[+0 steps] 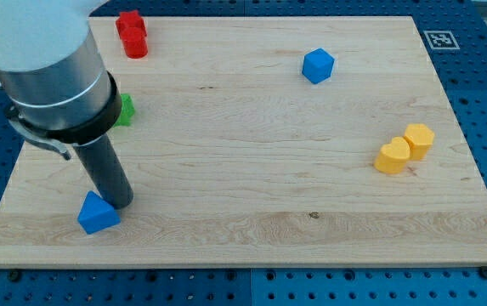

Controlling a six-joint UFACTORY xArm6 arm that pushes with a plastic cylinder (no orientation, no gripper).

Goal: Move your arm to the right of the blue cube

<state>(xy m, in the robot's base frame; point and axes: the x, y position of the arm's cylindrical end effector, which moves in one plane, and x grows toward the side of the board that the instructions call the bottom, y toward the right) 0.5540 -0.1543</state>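
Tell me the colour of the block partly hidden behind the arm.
Green, seen in the camera view.

My tip (121, 204) rests on the table (251, 212) at the view's lower left, touching or just beside a blue triangular block (98, 214). The blue cube (318, 65) sits well apart, toward the view's top right. Two red blocks (132, 34) lie at the top left, a green block (125, 110) peeks from behind my arm, and a yellow heart (392, 156) touches a yellow hexagon (419, 139) at the right.

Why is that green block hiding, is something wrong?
Nothing is broken or spilled. The green block is just mostly hidden behind the arm. My tip sits beside the blue triangular block at the view's bottom left, far from the blue cube.
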